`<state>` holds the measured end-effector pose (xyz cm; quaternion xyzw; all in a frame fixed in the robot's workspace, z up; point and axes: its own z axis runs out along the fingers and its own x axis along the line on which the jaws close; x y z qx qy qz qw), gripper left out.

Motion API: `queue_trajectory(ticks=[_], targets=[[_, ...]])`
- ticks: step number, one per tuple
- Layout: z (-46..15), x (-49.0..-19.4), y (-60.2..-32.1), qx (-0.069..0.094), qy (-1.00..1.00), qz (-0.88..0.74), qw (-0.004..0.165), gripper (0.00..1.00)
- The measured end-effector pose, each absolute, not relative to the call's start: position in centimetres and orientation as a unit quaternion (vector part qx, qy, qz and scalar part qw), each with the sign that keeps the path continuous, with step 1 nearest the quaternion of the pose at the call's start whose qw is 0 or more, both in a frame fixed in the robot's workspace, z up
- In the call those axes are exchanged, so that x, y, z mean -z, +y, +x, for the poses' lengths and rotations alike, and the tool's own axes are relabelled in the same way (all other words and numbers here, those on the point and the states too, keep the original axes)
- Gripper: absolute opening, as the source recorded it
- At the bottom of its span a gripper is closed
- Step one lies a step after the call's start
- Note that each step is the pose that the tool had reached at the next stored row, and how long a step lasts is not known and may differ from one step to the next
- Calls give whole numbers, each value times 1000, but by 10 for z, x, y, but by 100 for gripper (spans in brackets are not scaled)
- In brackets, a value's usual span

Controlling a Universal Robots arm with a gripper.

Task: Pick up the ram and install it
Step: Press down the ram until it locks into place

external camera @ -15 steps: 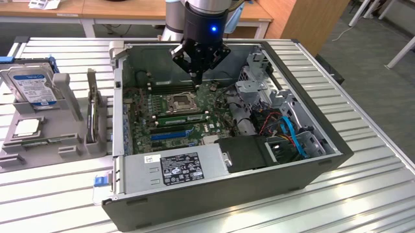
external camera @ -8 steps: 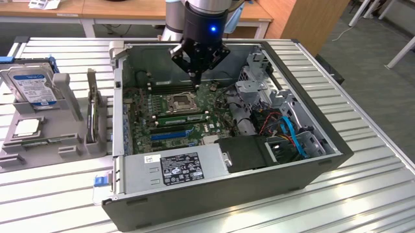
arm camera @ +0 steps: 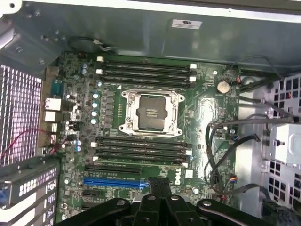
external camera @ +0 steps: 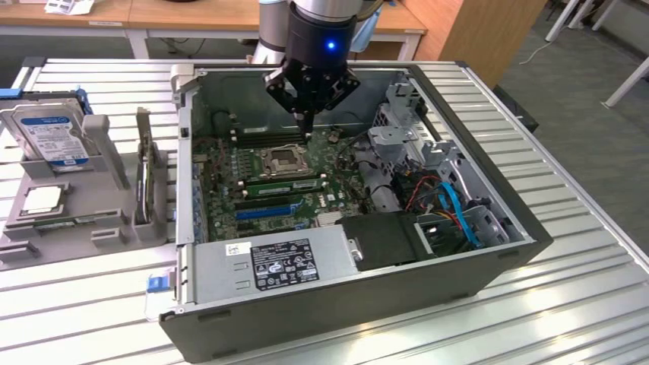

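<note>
My hand (external camera: 305, 114) hangs over the far part of the open computer case (external camera: 487, 266), fingers pressed together and holding nothing, tips well above the motherboard (external camera: 279, 186) near the empty CPU socket (external camera: 283, 160). The ram (external camera: 142, 163) stands on edge in the grey holder (external camera: 61, 220) on the table (external camera: 568, 304), at the exterior view's left, beside the hard drive (external camera: 53, 137). Its label and chips are hard to make out.

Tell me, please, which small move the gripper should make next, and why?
Probably lift straight up out of the case. The gripper is shut with nothing seen between its fingers. It hangs over the motherboard, whose memory slots already hold a green stick on the near side of the CPU socket. The grey parts holder stands outside the case, on the exterior view's left.
</note>
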<state>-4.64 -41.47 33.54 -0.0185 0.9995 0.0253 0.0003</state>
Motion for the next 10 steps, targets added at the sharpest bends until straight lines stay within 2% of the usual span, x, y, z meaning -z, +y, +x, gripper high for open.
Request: queue_trajectory(ticks=[10], targets=[[-48,-335,-415,-25,1000,-13,0,10]])
